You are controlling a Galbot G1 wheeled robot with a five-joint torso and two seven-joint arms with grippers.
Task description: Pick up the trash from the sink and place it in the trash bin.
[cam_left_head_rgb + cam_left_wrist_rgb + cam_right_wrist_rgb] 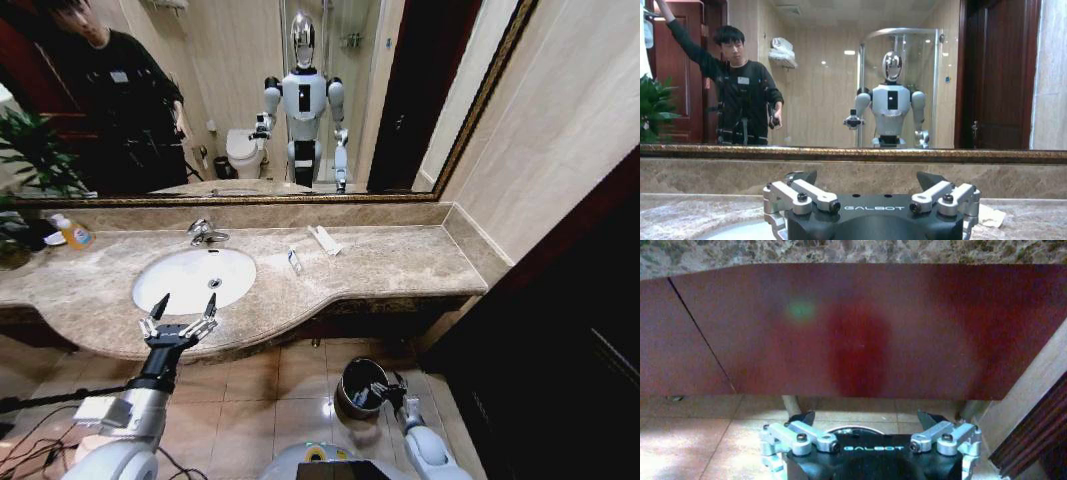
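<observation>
Hovering at the front lip of the desk (400, 265), the left gripper (181, 318) stands with its fingers spread and nothing between them, just short of the near rim of the sink (165, 295). The basin itself looks bare; the visible trash lies on the marble to the right of it: a small tube (294, 260) near the rim and a flat white packet (324, 239) farther back. The right gripper (385, 392) hangs low over the floor beside the trash bin (352, 400), fingers released and empty in the right wrist view. Judgement: the step in hand is the right gripper's release of the last scrap. To pick up the next scrap well, the left gripper should travel over the basin toward the tube, keep clear of the tap (205, 232), align its fingers across the tube's short axis, and descend until the tips nearly graze the marble before closing, since such a thin item is likely to slip or skid if pinched high.
</observation>
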